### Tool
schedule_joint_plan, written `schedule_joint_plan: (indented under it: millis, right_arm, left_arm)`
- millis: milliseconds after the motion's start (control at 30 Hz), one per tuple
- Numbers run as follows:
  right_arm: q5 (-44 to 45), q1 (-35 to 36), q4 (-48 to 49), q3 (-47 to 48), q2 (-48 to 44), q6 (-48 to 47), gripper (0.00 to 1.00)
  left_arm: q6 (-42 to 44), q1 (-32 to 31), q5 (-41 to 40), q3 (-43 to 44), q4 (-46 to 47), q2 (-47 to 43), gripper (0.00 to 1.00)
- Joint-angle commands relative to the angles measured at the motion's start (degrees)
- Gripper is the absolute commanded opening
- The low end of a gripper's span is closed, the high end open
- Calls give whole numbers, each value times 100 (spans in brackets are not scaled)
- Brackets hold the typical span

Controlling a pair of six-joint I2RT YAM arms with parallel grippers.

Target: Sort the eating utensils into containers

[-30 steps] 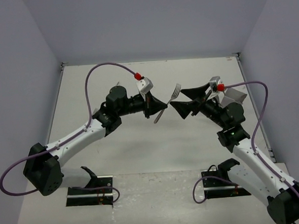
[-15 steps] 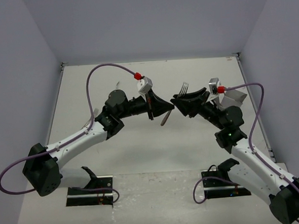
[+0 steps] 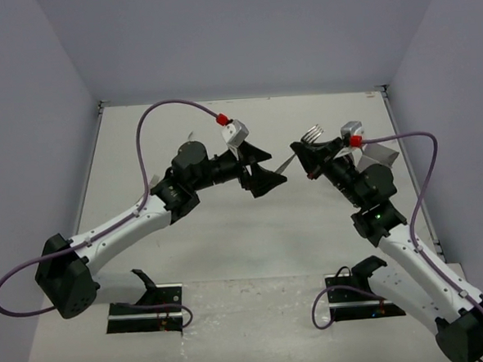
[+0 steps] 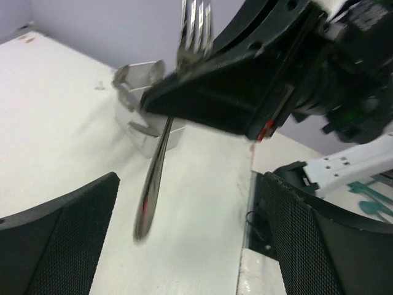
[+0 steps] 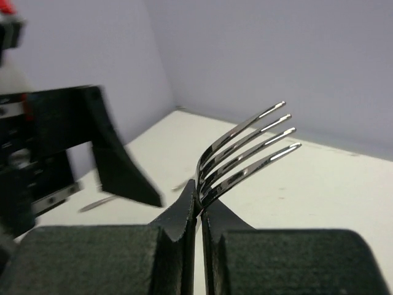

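Note:
A silver fork [image 3: 303,143] hangs in the air between the two arms, tines up. My right gripper [image 3: 307,150] is shut on its neck just below the tines [image 5: 245,153], the jaws pressed together in the right wrist view [image 5: 199,209]. The fork's handle [image 4: 153,184] points down toward the table. My left gripper [image 3: 257,168] stands open just left of the handle, its fingers [image 4: 55,246] wide apart and touching nothing. A pale translucent container [image 4: 153,138] with spoon ends [image 4: 138,74] sticking out stands behind the fork, at the right wall [image 3: 379,152].
Loose utensils lie on the white table beyond the left gripper [image 5: 98,203]. Purple walls close in the table on three sides. The arm bases and cables sit at the near edge [image 3: 147,306].
My right gripper closed on the fork's neck. My left gripper let go of the handle, opened and rose a little. The fork moved right and slightly up.

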Motion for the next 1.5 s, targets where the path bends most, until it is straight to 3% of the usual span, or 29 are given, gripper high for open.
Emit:
schedule_joint_plan:
  millis: [0,167,267,367,467,633,1067,1333,1467]
  right_arm:
    - [1724,-293,-871,574,-166,-1507,0]
    - [2385,-1723,-1576,769,-52,-2465,0]
    - [2682,-2305,-1540,611,62,-2706,0]
    - [2939,-2649,-1558,400,291,-2855,0]
    - [3018,-2781,-1646,329,370,-3066,0]
    - [3484,-2922,-1428,224,791,-3102,0]
    - [3220,-2984,199,-585,1477,-3040,0]
    - [3220,-2984,-186,-497,1434,-3102,0]
    - [2913,-2984,-678,-200,890,-2936,0]
  left_arm:
    - [552,-18,-919,95,-915,-332,100]
    - [764,252,-3210,139,-2503,-482,100]
    - [597,735,-3724,16,-2841,-386,100]
    - [430,1483,-3400,-248,-2675,-219,100]
    - [430,1765,-3820,-231,-2797,45,100]
    - [500,2169,-3971,-134,-2754,589,100]
    - [966,2882,-3497,340,-2025,1978,100]
    - [1098,2952,-3347,771,-1954,2805,100]
    - [1133,2970,-3285,771,-1901,2911,99]
